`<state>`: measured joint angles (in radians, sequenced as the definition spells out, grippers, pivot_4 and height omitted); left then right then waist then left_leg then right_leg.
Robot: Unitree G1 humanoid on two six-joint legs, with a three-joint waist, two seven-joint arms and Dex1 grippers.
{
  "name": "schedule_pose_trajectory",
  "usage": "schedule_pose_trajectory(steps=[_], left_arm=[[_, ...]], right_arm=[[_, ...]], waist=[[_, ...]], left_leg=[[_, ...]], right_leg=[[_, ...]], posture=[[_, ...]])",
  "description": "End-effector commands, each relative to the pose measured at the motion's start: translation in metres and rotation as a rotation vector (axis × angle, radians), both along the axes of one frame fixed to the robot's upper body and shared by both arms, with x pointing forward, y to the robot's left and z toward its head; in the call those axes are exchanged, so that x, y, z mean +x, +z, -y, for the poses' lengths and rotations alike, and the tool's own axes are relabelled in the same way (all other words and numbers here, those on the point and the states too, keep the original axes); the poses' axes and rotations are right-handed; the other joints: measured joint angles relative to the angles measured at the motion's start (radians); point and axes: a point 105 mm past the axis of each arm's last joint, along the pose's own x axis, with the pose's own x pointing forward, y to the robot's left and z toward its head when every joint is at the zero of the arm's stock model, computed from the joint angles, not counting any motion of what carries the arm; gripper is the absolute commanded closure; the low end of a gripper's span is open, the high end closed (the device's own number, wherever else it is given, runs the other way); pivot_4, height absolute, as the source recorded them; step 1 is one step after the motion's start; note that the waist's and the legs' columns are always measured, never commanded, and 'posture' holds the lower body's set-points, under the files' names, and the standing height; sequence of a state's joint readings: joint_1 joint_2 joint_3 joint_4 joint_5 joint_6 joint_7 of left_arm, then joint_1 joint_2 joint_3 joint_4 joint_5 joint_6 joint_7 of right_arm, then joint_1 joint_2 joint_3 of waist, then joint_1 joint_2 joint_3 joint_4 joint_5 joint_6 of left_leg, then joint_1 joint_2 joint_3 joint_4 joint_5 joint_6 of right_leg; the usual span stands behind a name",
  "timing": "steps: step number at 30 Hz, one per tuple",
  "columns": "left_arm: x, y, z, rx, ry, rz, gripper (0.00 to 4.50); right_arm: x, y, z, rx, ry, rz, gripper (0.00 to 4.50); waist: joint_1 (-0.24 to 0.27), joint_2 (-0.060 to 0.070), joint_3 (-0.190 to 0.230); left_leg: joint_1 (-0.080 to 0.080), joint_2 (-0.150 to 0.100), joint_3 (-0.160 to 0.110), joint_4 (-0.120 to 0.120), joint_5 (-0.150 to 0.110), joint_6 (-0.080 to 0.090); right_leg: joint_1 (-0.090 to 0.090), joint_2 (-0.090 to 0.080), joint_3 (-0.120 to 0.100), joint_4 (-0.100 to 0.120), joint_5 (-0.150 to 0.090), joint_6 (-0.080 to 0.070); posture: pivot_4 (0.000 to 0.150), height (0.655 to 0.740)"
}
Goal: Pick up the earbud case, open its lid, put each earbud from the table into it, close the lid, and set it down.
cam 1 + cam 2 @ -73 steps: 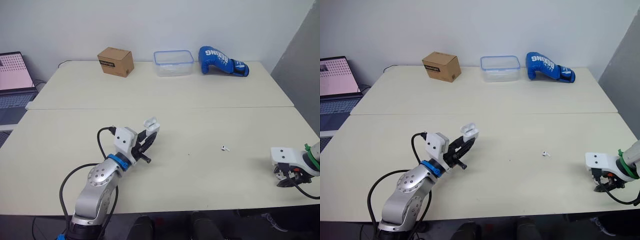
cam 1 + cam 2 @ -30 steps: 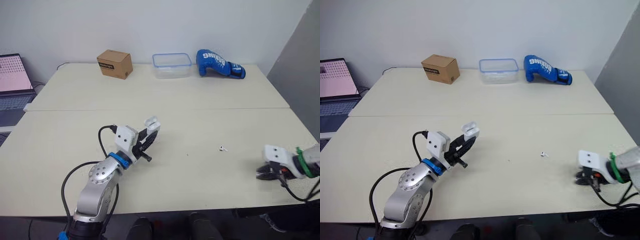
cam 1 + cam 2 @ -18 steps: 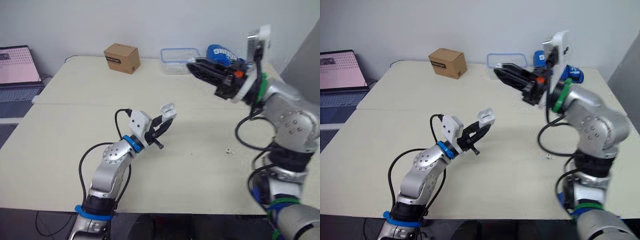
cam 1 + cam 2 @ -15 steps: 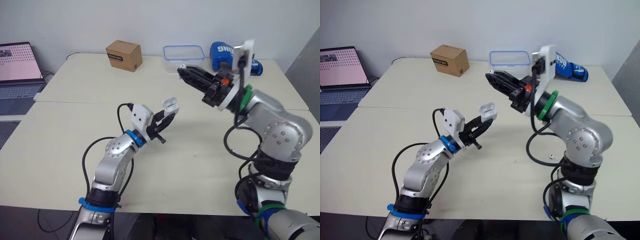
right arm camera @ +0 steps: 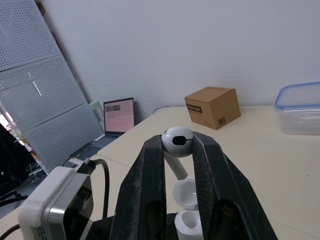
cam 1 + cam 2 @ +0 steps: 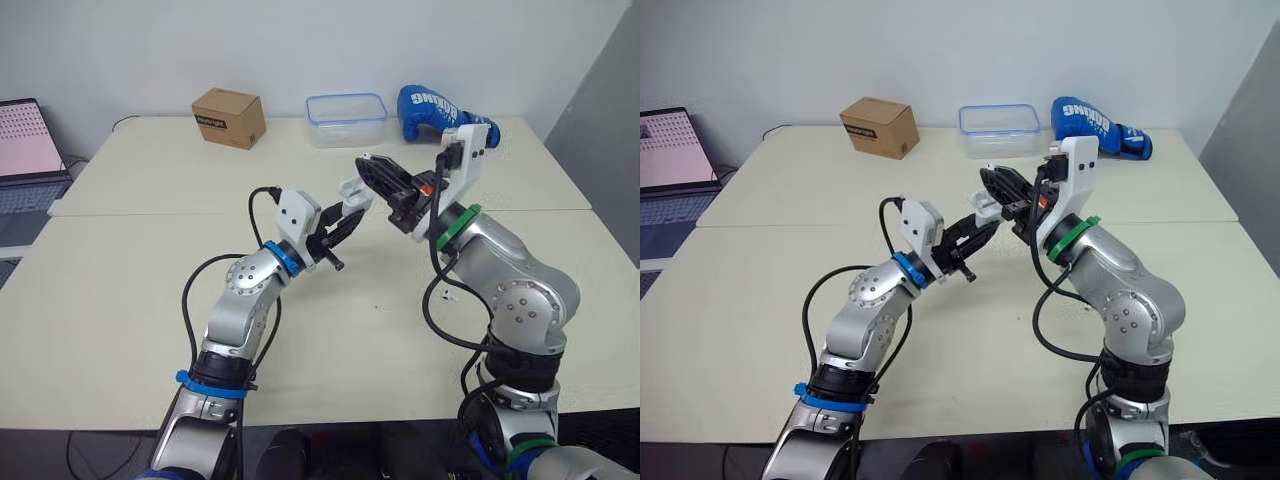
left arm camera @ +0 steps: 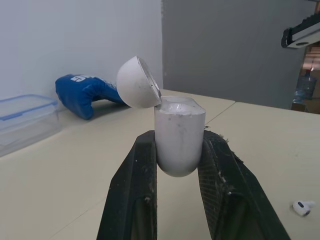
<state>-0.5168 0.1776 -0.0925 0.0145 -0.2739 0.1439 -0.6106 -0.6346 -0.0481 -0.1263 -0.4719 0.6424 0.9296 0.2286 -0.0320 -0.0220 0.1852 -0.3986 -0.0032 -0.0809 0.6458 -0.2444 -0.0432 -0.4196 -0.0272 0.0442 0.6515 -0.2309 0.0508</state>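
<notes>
White plastic hangs over white plastic above a cream table (image 6: 120, 300). Nearest the robot, a second earbud (image 7: 302, 206) lies loose on the tabletop. Farther out, the left gripper (image 7: 178, 150) is clamped on the earbud case (image 7: 179, 125), held upright and raised, its lid (image 7: 136, 82) flipped back. The right gripper (image 5: 178, 145) pinches the other earbud (image 5: 178, 140) by its head, stem pointing down, just above the open case and apart from it. The insertion looks like a short straight descent. Beyond sit a cardboard box (image 6: 229, 117), a clear tub (image 6: 346, 120) and a blue boxing glove (image 6: 435, 106).
</notes>
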Motion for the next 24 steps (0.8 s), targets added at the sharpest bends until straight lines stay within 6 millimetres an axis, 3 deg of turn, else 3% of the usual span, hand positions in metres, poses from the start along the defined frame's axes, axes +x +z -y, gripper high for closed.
schedule_pose_trajectory(steps=[1,23,24], left_arm=[[-0.004,0.017,0.004,-0.025,-0.002,0.069,3.76],[-0.010,0.024,0.010,-0.057,-0.026,0.081,3.76],[-0.011,0.025,0.011,-0.059,-0.027,0.081,3.76]], right_arm=[[-0.001,-0.001,-0.002,0.015,-0.017,0.018,4.12],[0.006,-0.033,0.004,-0.018,-0.051,-0.091,4.12],[0.007,-0.033,0.004,-0.017,-0.055,-0.092,3.77]], waist=[[-0.001,0.000,0.000],[0.000,0.000,0.000],[0.000,0.000,0.000]], left_leg=[[0.000,0.000,0.000,0.000,0.000,0.000],[0.000,0.000,0.000,0.000,0.000,0.000],[0.000,0.000,0.000,0.000,0.000,0.000]], right_leg=[[0.000,0.000,0.000,0.001,0.000,0.000],[0.000,0.000,0.001,0.001,0.000,0.000],[0.000,0.000,0.001,0.001,0.000,0.000]], posture=[[0.150,0.7400],[0.150,0.7400],[0.150,0.7400]])
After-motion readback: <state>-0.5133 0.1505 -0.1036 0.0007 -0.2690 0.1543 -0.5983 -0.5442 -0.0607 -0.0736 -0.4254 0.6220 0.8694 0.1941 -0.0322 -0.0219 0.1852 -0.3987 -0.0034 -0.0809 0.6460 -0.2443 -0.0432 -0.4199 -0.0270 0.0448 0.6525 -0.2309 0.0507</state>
